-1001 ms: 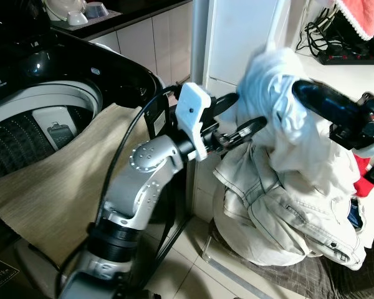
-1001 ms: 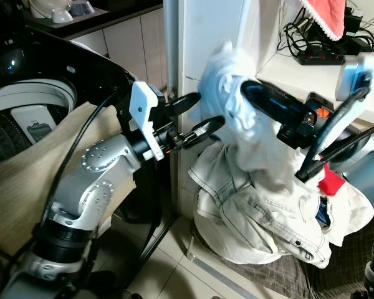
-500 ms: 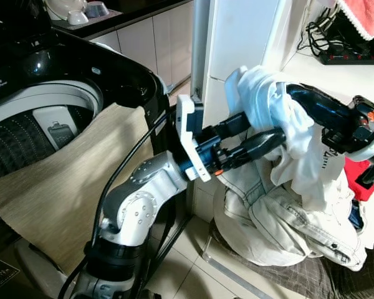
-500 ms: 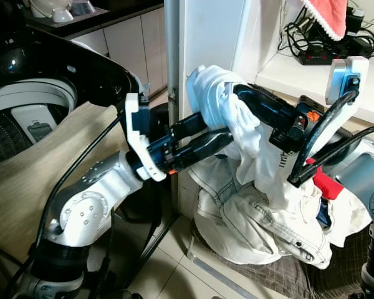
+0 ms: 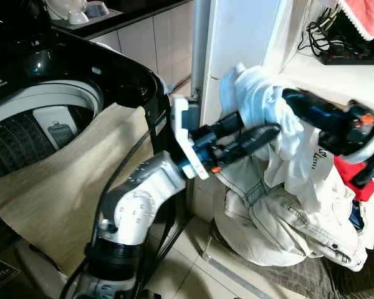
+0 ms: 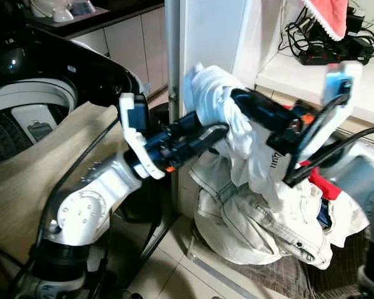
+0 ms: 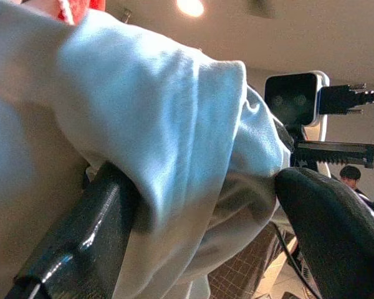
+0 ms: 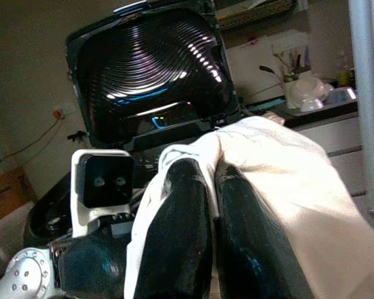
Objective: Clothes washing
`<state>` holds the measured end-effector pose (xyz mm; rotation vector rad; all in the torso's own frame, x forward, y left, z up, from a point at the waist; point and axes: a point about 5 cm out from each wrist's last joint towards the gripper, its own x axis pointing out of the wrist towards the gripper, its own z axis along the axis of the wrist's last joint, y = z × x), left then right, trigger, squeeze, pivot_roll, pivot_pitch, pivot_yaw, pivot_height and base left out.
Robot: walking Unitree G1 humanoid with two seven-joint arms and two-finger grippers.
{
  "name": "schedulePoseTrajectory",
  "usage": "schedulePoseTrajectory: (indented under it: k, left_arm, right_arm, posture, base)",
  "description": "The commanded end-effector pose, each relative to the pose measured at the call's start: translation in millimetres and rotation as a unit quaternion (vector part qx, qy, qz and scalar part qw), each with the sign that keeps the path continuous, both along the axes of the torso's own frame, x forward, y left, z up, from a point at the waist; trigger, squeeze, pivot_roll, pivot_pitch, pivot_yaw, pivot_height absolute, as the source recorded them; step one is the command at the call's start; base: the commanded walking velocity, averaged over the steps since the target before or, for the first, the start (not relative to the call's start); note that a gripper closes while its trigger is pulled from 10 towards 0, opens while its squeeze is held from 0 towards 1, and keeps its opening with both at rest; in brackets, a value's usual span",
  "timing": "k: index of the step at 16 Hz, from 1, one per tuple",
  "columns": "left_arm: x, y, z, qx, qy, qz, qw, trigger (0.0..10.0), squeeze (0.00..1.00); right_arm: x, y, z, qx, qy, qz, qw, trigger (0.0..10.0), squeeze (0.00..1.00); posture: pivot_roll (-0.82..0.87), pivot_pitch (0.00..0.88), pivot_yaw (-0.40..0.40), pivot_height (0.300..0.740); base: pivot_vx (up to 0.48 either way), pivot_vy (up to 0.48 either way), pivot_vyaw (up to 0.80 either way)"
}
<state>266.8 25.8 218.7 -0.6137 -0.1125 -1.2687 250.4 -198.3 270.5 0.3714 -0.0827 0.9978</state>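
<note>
A white garment [image 5: 260, 93] hangs in the air in front of a white cabinet. My right gripper [image 5: 291, 97] is shut on it from the right, and the cloth is pinched between its fingers [image 8: 181, 237]. My left gripper [image 5: 262, 124] reaches in from the left, open, with a fold of the same garment [image 7: 174, 137] lying between its two spread fingers [image 7: 81, 249]. Below hangs the rest of the garment, over a pile of pale clothes [image 5: 280, 218] on a stand covered with brown cloth. The top-loading washing machine [image 5: 43, 121] stands open at the left.
A beige cloth [image 5: 56, 180] drapes over the washer's front. A white cabinet [image 5: 243, 37] stands behind the garment. On the shelf at the right lie a power strip [image 5: 355, 57] and cables, with a red towel [image 5: 361, 15] above. A red item [image 5: 355, 180] sits beside the pile.
My left gripper has turned and pushed forward, so its fingers now straddle the white garment. The right gripper still holds the garment in about the same place.
</note>
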Motion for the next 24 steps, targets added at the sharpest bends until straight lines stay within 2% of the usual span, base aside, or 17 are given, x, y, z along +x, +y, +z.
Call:
schedulePoseTrajectory:
  k: [1,3,4,5,6,7,16,21,24]
  left_arm:
    - [-0.2,-7.6,5.4,0.005,-0.01,-0.009,1.0,10.0,0.0]
    - [1.3,-13.7,1.2,0.047,-0.032,0.009,0.998,10.0,0.0]
    - [3.3,-14.7,-0.4,0.051,-0.03,0.018,0.998,10.0,0.0]
    - [5.7,-14.3,-1.2,0.051,-0.025,0.028,0.998,7.1,0.0]
    - [6.4,-13.3,-0.4,0.046,-0.025,0.028,0.998,2.2,0.0]
    - [7.3,-11.0,0.3,0.041,-0.022,0.03,0.998,0.0,0.0]
    - [10.1,-5.0,-1.1,0.044,-0.019,0.039,0.998,0.0,0.0]
    - [15.8,-5.7,-0.1,0.062,-0.012,0.065,0.996,0.0,0.0]
    - [14.8,-4.5,-6.1,0.076,-0.008,0.055,0.996,0.0,0.0]
  right_arm:
    - [-2.7,6.0,1.5,-0.013,-0.009,0.005,1.0,0.0,0.0]
    - [-3.7,13.8,-2.2,-0.022,-0.004,0.013,1.0,0.0,0.0]
    - [-3.9,17.4,-3.6,-0.024,-0.003,0.016,1.0,0.0,0.0]
    - [-3.9,19.5,-4.2,-0.025,-0.002,0.018,1.0,0.0,0.0]
    - [-3.7,20.0,-4.4,-0.024,-0.001,0.018,1.0,0.0,0.0]
    - [-3.4,20.1,-4.5,-0.023,-0.001,0.017,1.0,0.0,0.0]
    - [1.1,20.1,-3.9,-0.016,-0.003,0.007,1.0,0.0,0.0]
    - [0.5,19.8,-5.1,-0.02,-0.002,0.006,1.0,0.0,0.0]
    - [1.0,19.5,-5.0,-0.022,-0.002,0.004,1.0,0.0,0.0]
  posture:
    - [-0.14,0.0,0.018,0.74]
    - [-0.14,0.0,0.018,0.74]
    - [-0.14,0.0,0.017,0.74]
    - [-0.14,0.0,0.017,0.74]
    - [-0.14,0.0,0.017,0.74]
    - [-0.14,0.0,0.017,0.74]
    - [-0.13,0.0,0.014,0.74]
    - [-0.13,0.0,0.015,0.74]
    - [-0.12,0.0,0.015,0.74]
  base:
    - [0.0,0.0,0.0]
    - [0.0,0.0,0.0]
    - [0.0,0.0,0.0]
    - [0.0,0.0,0.0]
    - [0.0,0.0,0.0]
    - [0.0,0.0,0.0]
    - [0.0,0.0,0.0]
    - [0.0,0.0,0.0]
    - [0.0,0.0,0.0]
